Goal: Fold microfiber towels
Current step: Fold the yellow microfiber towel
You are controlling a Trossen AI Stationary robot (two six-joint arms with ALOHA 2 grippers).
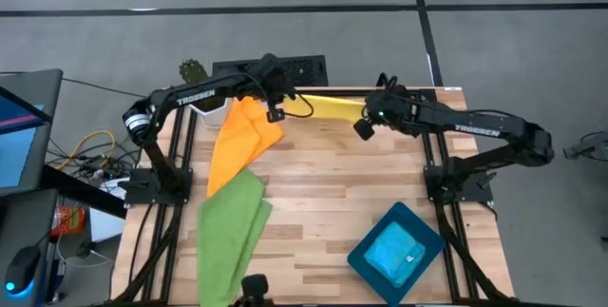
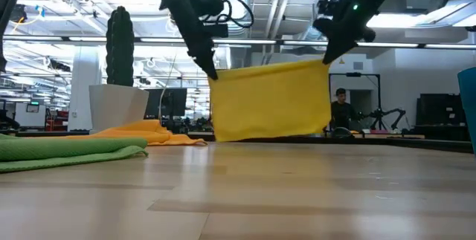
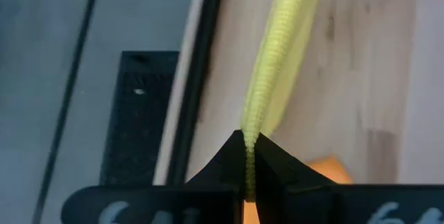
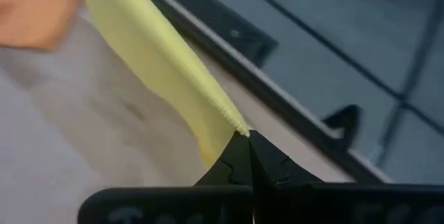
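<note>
Currently you hold: yellow towel (image 2: 271,100) hanging at far edge, left gripper (image 2: 210,71) and right gripper (image 2: 327,56) each pinched on a top corner; blue (image 1: 394,254) in tray (image 1: 364,260), seemingly folded; orange (image 1: 242,141), green (image 1: 231,231) pending.

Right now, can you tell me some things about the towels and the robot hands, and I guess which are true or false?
1. Both grippers hold the yellow towel up. True: the left gripper and right gripper pinch its top corners.
2. The green towel is in the tray. False: it lies on the table.
3. The blue towel is in the tray. True.
4. The orange towel hangs in the air. False: it lies on the table.
</note>
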